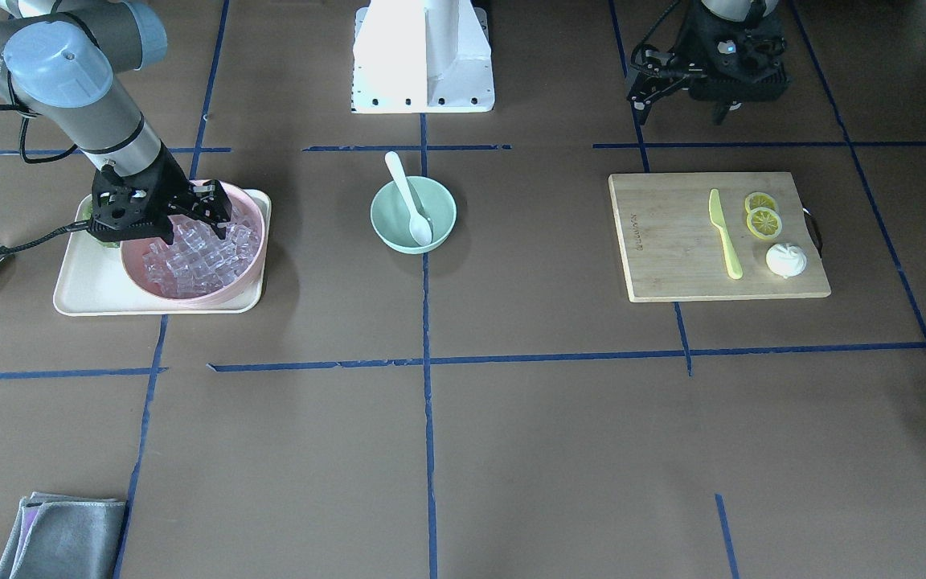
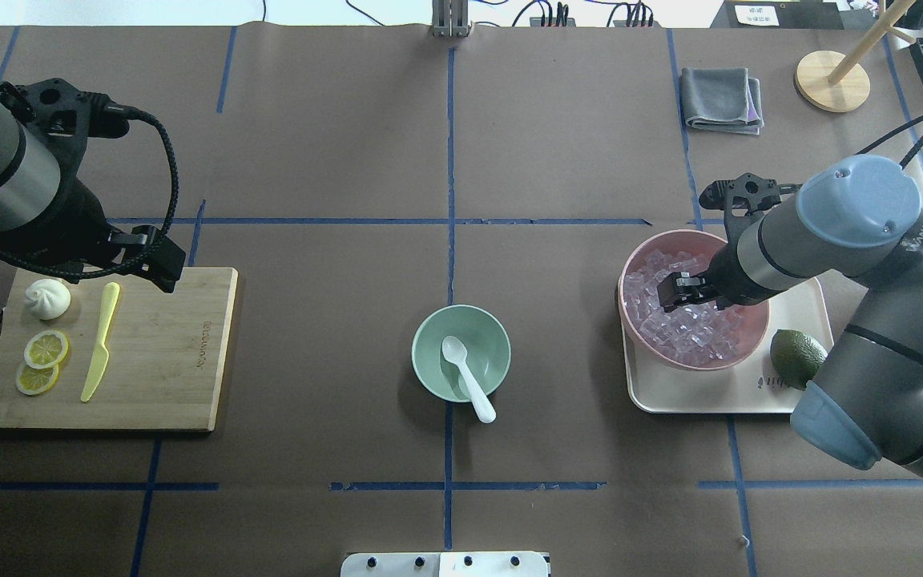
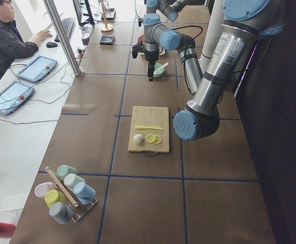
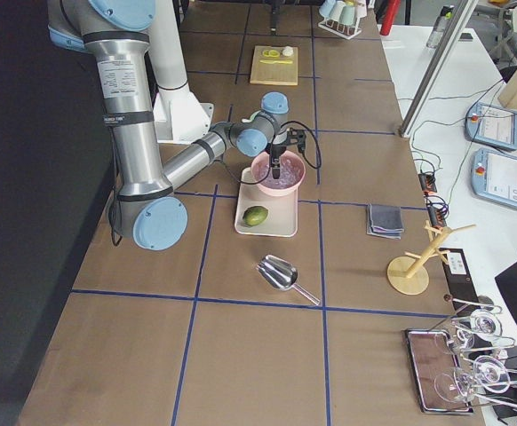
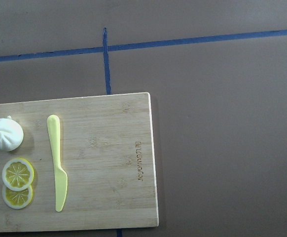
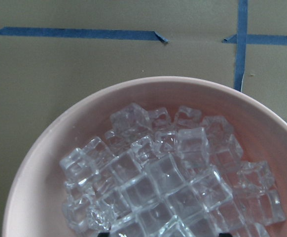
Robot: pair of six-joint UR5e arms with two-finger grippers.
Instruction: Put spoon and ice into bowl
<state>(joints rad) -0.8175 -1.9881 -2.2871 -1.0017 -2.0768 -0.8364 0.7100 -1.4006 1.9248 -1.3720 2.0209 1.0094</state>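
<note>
- Front-facing view: the spoon [image 1: 407, 195] is seen already in the bowl [image 1: 387, 225] just above the frame's centre. Its scoop is down inside and its handle is propped over the rim toward the top of the frame.
- The ice [image 1: 198, 265] is heaped in a pink bowl [image 1: 254, 256] on a cream tray [image 1: 77, 299] at the left. None is seen in the mint bowl.
- The right gripper [image 1: 196, 232] is held low over the heap with its jaws apart, and nothing is seen clamped between them.
- The left gripper [image 1: 680, 104] hangs at the upper right, above a cutting board [image 1: 672, 241]. Its jaws are apart.
- Overhead view: the pink bowl is shown at the right and the mint bowl at the centre, well apart.
- Left wrist view: only the board and what lies on it are shown, and nothing of the task.
- Right wrist view: the lower frame is filled with clear cubes, loosely piled and touching one another.
- The cubes are judged light, hard and glossy, so likely slippery.
- One cube on top of the heap would best be taken across two flat opposite faces. A pinch on its corners could squirt it out, and its neighbours may be shifted.
</note>
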